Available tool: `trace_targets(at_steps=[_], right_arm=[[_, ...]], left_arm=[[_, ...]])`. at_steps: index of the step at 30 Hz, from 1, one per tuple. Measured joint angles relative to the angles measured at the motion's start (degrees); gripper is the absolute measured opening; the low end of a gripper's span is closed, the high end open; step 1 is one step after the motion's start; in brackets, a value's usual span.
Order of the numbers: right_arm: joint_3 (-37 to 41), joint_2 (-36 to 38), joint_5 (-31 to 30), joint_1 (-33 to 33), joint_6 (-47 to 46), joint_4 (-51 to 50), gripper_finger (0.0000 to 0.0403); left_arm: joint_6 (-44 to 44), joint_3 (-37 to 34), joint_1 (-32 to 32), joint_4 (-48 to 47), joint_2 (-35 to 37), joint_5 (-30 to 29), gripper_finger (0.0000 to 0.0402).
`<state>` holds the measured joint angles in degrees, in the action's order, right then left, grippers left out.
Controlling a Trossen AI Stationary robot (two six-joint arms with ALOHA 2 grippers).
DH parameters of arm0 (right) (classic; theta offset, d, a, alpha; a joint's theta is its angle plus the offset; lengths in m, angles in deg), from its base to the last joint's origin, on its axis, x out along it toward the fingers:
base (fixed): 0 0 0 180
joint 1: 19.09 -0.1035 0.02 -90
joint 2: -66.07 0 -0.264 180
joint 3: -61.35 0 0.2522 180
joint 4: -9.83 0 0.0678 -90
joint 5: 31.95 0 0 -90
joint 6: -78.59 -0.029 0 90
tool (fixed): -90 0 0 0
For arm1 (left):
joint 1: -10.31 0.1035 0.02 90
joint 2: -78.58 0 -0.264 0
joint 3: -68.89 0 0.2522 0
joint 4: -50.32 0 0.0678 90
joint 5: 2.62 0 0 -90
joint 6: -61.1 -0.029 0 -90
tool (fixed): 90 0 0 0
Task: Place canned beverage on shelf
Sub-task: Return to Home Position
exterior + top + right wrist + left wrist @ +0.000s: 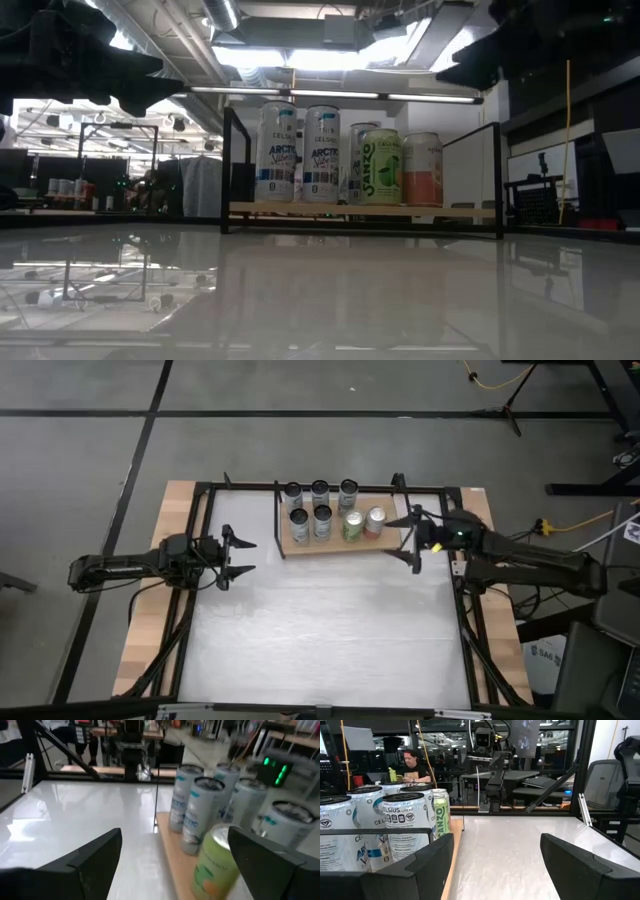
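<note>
Shelf: The light-wood shelf (pixel 388 536) stands at the far middle of the white tabletop (pixel 320 630), with black wire uprights at its two ends.
Cans: Seven cans (pixel 322 518) stand upright on the board, three in the back row and four in front. The front row ends toward the right arm with a green can (pixel 352 524) and a pale can with a pinkish band (pixel 375 520). They are packed close, likely so that all of them fit on the one board.
Left gripper: The left gripper (pixel 250 556) hangs over the tabletop's left part, well apart from the shelf. Its fingers are spread and hold nothing, the look of an arm waiting.
Right gripper: The right gripper (pixel 408 540) is just beside the shelf's right end, near the pale can. Its fingers are released wide and empty. It appears clear of the can, though from above its gap to the wire upright is hard to judge.
Stage: No can is seen on the bare tabletop. Stocking looks done, and only the arms' withdrawal seems left.
Caution: The right arm should back straight away, since its open fingers could catch the upright or nudge the end can.
</note>
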<state>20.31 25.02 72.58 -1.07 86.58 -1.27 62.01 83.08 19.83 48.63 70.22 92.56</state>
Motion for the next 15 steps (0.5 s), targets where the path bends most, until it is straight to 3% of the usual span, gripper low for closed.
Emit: trace_targets(at_steps=[15], right_arm=[[7.80,26.46,-1.48,0.76,-0.54,-13.31,0.0353]], left_arm=[[0.00,0.00,-0.02,0.02,0.02,0.08,0.0292]])
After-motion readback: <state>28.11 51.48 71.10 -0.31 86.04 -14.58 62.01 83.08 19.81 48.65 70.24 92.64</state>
